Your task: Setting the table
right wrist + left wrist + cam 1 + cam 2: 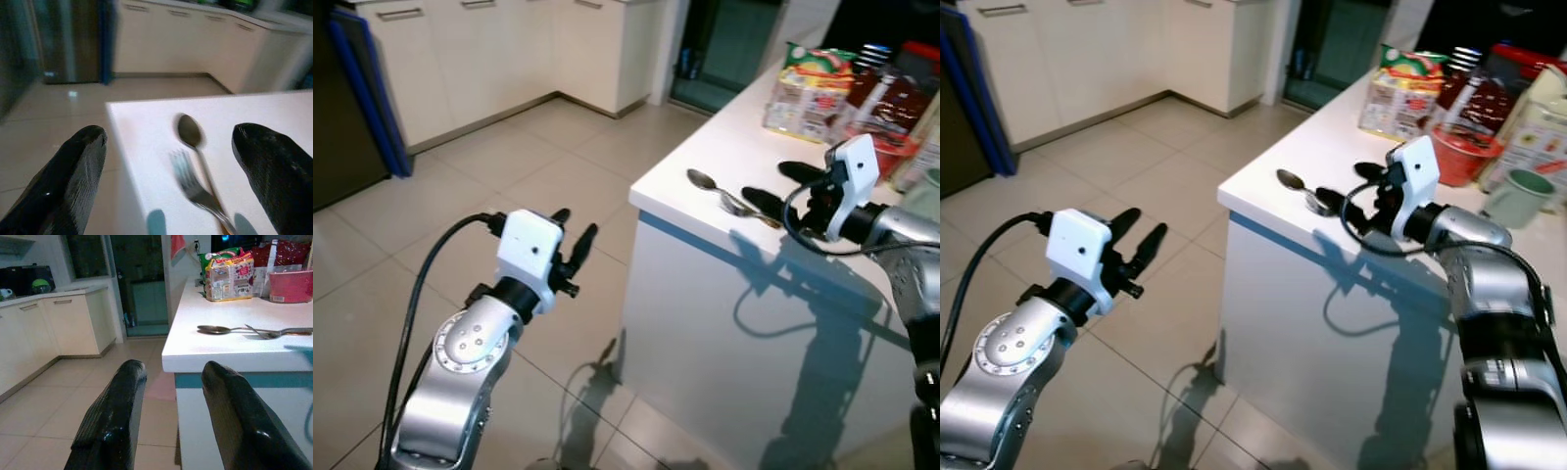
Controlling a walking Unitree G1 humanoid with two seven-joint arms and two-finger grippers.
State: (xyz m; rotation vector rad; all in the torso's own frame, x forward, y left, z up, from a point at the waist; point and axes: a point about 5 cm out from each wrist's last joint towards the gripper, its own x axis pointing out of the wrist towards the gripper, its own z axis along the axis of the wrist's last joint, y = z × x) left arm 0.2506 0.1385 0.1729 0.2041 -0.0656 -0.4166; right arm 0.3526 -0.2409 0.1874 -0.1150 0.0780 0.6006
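At left, over tiled floor: left pincer, fingers parted, empty, ample room around. Centre: tabletop corner edge. Spoon and fork lie side by side near corner; risk: sideways nudge slides either over edge. At right: right pincer spread wide, empty, above cutlery. Packets behind limit reach.

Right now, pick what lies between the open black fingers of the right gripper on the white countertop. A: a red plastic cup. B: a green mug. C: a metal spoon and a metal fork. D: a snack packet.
C: the right wrist view looks along the right gripper, its fingers spread wide, and the metal spoon and metal fork lie side by side on the white countertop between them.
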